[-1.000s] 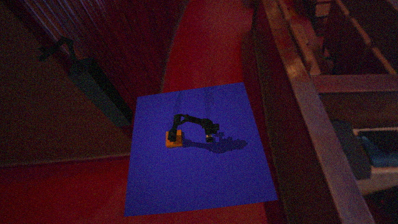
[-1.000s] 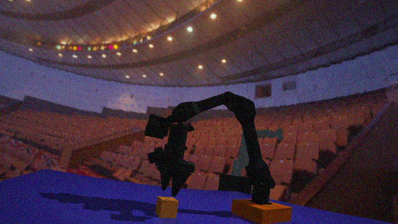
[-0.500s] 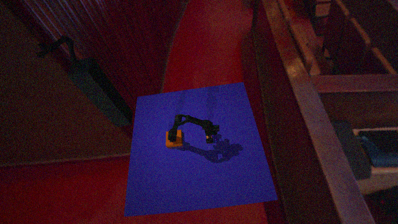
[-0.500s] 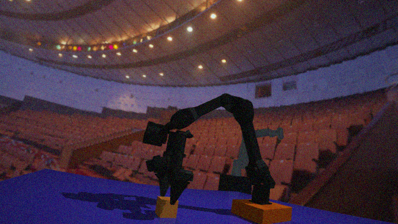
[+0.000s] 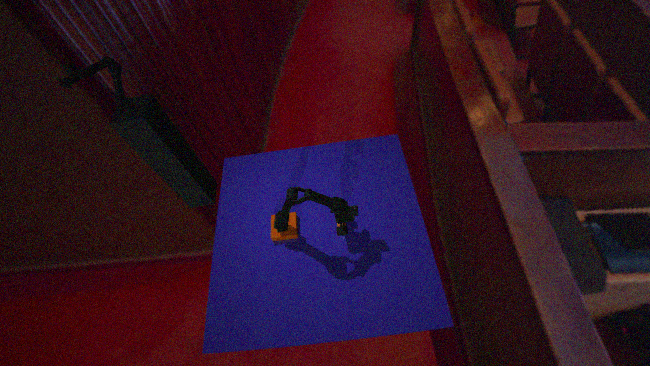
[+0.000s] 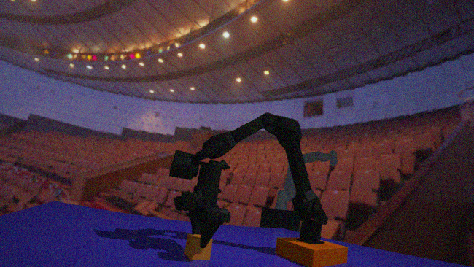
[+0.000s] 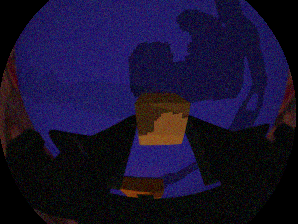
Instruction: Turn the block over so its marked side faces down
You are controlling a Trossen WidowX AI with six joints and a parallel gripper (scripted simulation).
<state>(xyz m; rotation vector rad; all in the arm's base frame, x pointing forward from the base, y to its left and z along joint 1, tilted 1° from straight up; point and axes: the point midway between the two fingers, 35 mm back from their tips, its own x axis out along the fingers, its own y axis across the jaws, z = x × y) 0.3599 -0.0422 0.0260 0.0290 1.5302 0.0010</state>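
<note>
The blue desk (image 5: pixel 350 300) carries the arm (image 6: pixel 284 146), which bends over and points its gripper (image 6: pixel 204 233) straight down. The orange block (image 6: pixel 195 249) sits on the desk directly under it, a fingertip (image 6: pixel 206 238) reaching below the block's top edge. The fingers stand half-closed around the block (a firm grip is not evident; likely mid-squeeze). The block looks roughly cubic, no long axis.
</note>
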